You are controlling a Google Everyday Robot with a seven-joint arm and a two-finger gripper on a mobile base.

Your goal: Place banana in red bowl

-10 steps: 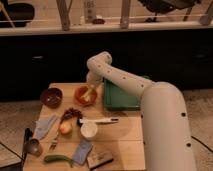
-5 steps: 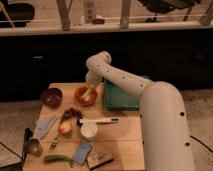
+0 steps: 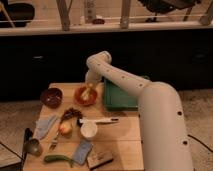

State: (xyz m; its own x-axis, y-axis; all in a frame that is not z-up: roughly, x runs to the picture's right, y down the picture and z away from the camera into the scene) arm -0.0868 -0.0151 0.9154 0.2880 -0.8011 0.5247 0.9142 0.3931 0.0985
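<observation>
The arm has shifted slightly to the left against the earlier views; bowl and table items stand as they did. Item, gripper (image 3: 89, 88): lowered from the white arm directly over the red bowl (image 3: 77, 96), at the far middle of the wooden table (image 3: 122, 145); whether it is spread or pressed together cannot be told. Item, banana (image 3: 88, 94): a pale yellow shape at the bowl's centre, right under the gripper; whether it rests on the bowl's floor cannot be told. Item, maroon bowl (image 3: 51, 97): left of the red bowl, apart from it. Item, green tray (image 3: 120, 96): just beside the red bowl on its right. Item, white cup (image 3: 89, 130), round yellow-red fruit (image 3: 65, 128) and green vegetable (image 3: 57, 159): nearer the front edge, well apart from the work. Step in hand, by judgement: the release, the task being close to done. To do it well, the banana should sit low within the rim before letting go, centred so that neither end rides up the wall; the opening should be full, and the withdrawal straight upward, so as not to drag the fruit out or nudge the bowl toward the tray.
</observation>
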